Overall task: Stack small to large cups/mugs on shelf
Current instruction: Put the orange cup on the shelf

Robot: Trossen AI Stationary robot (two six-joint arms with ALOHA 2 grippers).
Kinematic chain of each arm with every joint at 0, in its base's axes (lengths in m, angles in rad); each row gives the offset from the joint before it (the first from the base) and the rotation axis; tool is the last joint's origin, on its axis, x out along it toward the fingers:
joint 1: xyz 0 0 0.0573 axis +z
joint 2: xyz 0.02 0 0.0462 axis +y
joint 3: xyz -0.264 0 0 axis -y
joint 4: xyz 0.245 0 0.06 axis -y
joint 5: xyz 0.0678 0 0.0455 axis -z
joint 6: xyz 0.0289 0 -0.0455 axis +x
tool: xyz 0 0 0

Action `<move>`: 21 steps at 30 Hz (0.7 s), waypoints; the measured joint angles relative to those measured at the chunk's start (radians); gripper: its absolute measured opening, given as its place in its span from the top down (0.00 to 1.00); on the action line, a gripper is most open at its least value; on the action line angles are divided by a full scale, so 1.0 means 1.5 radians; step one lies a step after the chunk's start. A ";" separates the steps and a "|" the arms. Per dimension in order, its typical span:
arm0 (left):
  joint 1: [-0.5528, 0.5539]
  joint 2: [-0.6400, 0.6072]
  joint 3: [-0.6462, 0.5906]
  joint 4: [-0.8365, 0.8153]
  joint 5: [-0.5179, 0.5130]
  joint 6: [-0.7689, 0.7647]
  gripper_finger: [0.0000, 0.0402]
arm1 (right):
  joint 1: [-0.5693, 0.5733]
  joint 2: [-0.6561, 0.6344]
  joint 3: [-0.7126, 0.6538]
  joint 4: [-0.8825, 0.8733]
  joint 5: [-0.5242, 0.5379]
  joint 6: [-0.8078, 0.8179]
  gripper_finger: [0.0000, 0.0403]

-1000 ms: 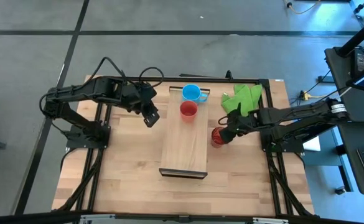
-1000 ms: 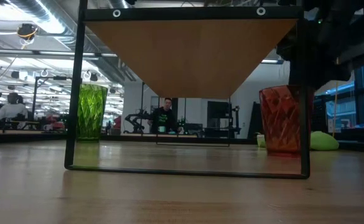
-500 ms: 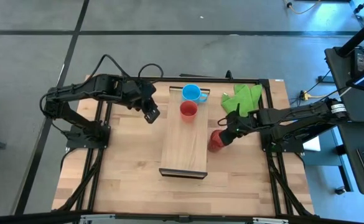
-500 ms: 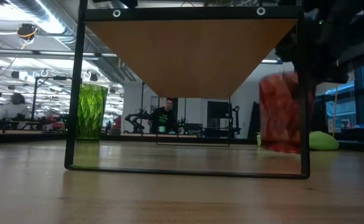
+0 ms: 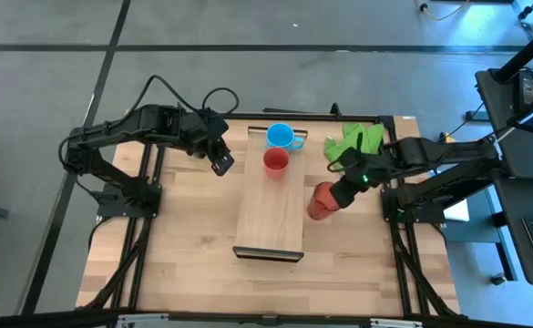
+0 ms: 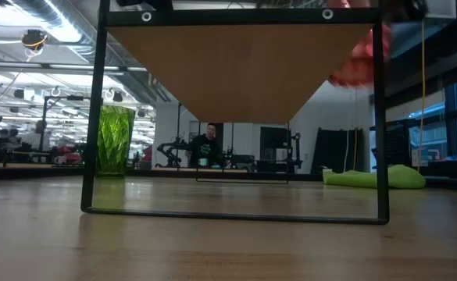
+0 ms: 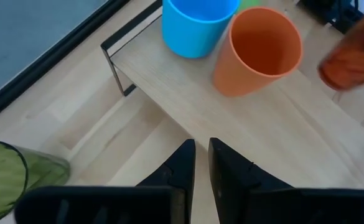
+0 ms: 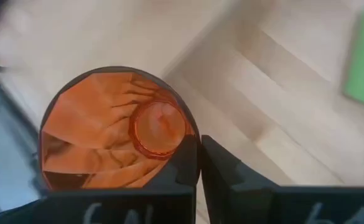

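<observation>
The shelf [image 5: 271,205] stands mid-table, with the light blue mug [image 5: 280,137] and the small red cup [image 5: 276,161] on its far end. My right gripper [image 5: 332,194] is shut on the translucent red tumbler [image 5: 317,204], which is held in the air by the shelf's right edge. It shows high up in the low view [image 6: 359,64]. My left gripper [image 5: 221,165] is slightly open and empty, left of the shelf. The olive-green tumbler [image 6: 115,140] stands upright on the table left of the shelf. It is near my left gripper [image 7: 201,163] and hidden in the high view. My right gripper holds the red tumbler by its rim [image 8: 191,142], one finger [image 8: 183,163] inside the mouth and the other outside, with the wall between them. The fingers come from above, slanting from the table's right. The tumbler hangs tilted below them, lifted clear of the table.
A bright green cloth [image 5: 353,141] lies at the far right of the table, behind my right arm. Bare shelf top [image 5: 268,223] runs from the red cup to the shelf's near end. A person [image 6: 208,148] shows in the room far behind the table.
My right gripper has gone up with the red tumbler and a little toward the shelf. The tumbler stood on the table a second ago. It now hangs tilted, clear of the table, about level with the shelf top.
</observation>
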 joint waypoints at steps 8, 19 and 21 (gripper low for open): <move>0.017 0.000 0.000 0.003 0.000 0.016 0.90 | 0.004 0.237 0.265 -0.087 0.001 -0.138 0.98; 0.013 0.000 0.000 -0.016 0.000 0.017 0.90 | -0.048 0.421 0.528 -0.115 0.031 -0.269 0.97; 0.013 0.000 0.000 -0.028 0.000 0.017 0.90 | -0.053 0.431 0.542 -0.138 0.030 -0.274 0.97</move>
